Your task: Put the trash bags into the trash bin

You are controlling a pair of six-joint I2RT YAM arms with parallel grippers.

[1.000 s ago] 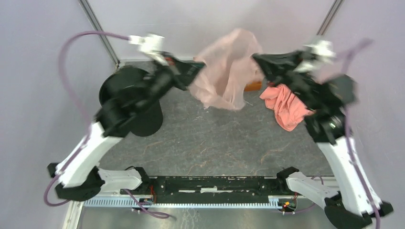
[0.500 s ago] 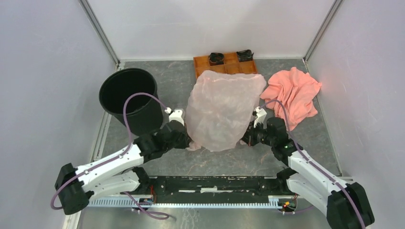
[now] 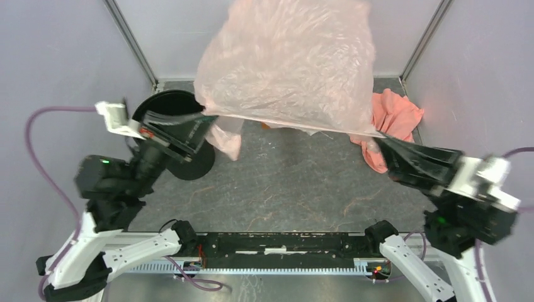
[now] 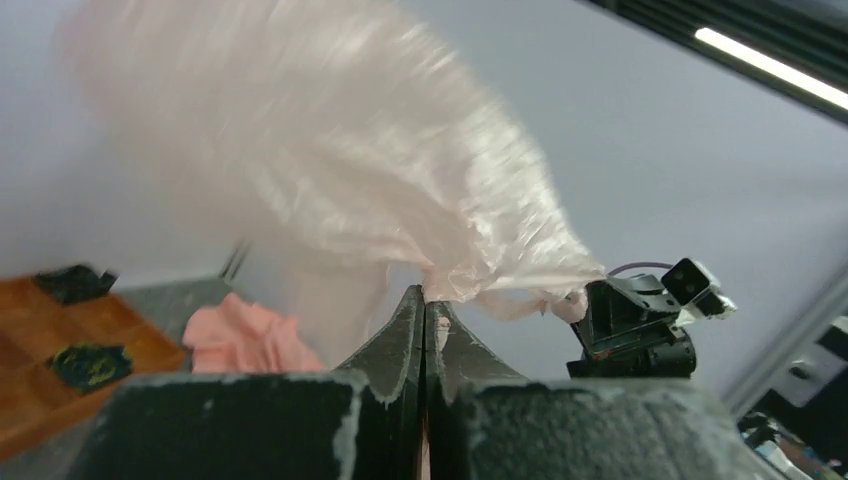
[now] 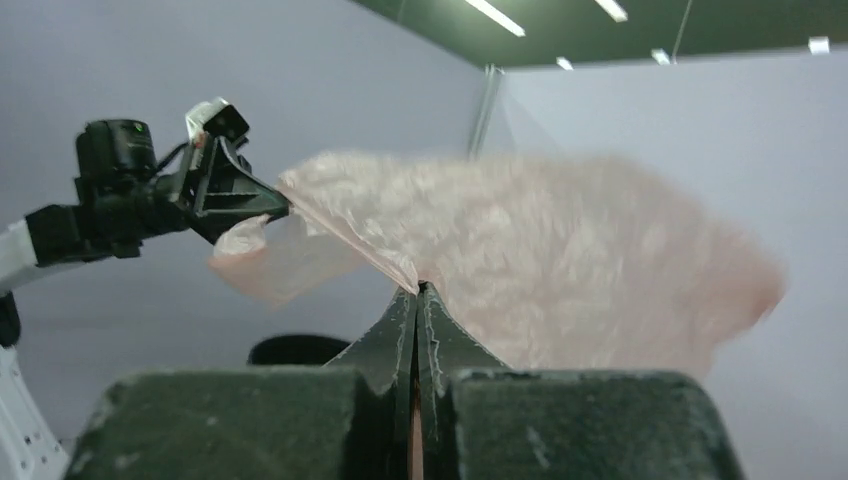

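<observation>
Above the near surface (image 3: pixel 283 189), hoisted between both arms: the trash bag (image 3: pixel 289 63), stretched wide and billowing upward. Pinched at its left corner by the left end effector (image 3: pixel 211 117), fingers pressed together on the film. Pinched at its right corner by the right end effector (image 3: pixel 378 141), likewise closed on plastic. Behind the left arm, the trash bin (image 3: pixel 196 165), upright, partly hidden. Farther right, a salmon cloth (image 3: pixel 400 113), half under the bag's edge.

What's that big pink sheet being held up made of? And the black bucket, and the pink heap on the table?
Bag: seemingly thin plastic film, since it is translucent and crinkly with glossy streaks. Bin: probably moulded plastic, with smooth, dull black walls. Cloth: soft fabric, opaque and matte, lying in loose folds.
</observation>
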